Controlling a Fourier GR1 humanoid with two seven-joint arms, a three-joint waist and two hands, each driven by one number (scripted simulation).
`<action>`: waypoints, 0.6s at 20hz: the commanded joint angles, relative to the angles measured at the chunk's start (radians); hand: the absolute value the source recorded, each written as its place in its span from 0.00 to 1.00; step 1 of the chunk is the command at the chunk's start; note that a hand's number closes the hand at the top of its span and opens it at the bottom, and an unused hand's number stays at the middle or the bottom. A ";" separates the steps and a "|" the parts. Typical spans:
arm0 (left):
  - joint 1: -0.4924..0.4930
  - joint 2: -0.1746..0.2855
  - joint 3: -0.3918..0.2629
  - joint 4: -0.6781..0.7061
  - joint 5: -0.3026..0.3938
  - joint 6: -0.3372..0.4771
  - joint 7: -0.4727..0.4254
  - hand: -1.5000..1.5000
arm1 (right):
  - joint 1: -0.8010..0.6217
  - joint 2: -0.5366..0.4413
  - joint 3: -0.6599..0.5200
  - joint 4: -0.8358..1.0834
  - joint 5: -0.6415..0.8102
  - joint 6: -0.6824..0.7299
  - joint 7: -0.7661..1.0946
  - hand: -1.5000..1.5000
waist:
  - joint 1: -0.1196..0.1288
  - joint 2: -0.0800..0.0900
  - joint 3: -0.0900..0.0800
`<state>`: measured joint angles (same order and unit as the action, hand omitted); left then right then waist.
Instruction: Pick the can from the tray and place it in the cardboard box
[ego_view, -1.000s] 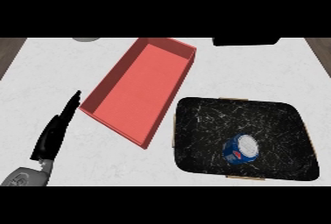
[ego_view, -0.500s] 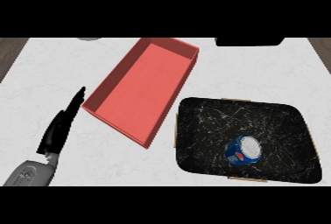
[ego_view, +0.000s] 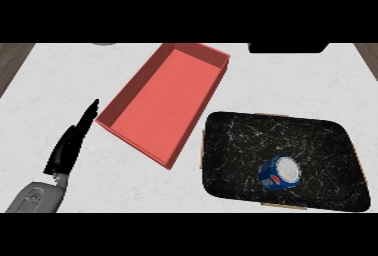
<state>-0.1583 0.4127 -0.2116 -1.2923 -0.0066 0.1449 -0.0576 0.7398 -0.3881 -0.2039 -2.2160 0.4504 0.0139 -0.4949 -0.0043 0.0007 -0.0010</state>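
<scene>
A blue can (ego_view: 280, 173) with a white top stands in the black marbled tray (ego_view: 244, 145) at the lower right. To the tray's upper left lies a long red open box (ego_view: 166, 100), set at a slant, with nothing inside. My left hand (ego_view: 70, 145) shows at the lower left on the white counter, fingers straight and pointing up toward the box, holding nothing. It is just left of the box and far from the can. My right hand does not show.
A dark object (ego_view: 288, 48) sits at the counter's far edge on the upper right. A small grey item (ego_view: 105, 44) peeks in at the top left. Wood floor (ego_view: 13, 60) borders the counter's left side.
The whole view has shifted slightly: the box, tray and can sit a little further right and lower than before. My left hand has edged up and right.
</scene>
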 joint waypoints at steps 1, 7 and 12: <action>0.045 -0.017 0.007 -0.018 -0.024 -0.004 -0.029 0.50 | -0.087 0.050 0.087 0.015 0.115 0.030 0.128 0.00 | 0.007 0.000 0.001; 0.019 -0.050 0.038 -0.041 -0.053 -0.025 0.030 0.50 | -0.161 0.113 0.157 0.039 0.205 0.082 0.151 0.00 | 0.002 -0.001 0.001; 0.007 -0.082 0.044 -0.025 -0.096 -0.024 0.035 0.50 | -0.252 0.135 0.112 0.096 0.243 0.041 0.133 0.00 | 0.001 -0.001 0.001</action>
<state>-0.1456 0.3632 -0.1678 -1.3221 -0.0700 0.1152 -0.0319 0.5582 -0.2683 -0.0655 -2.1474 0.6749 0.0612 -0.3652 -0.0024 -0.0003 0.0001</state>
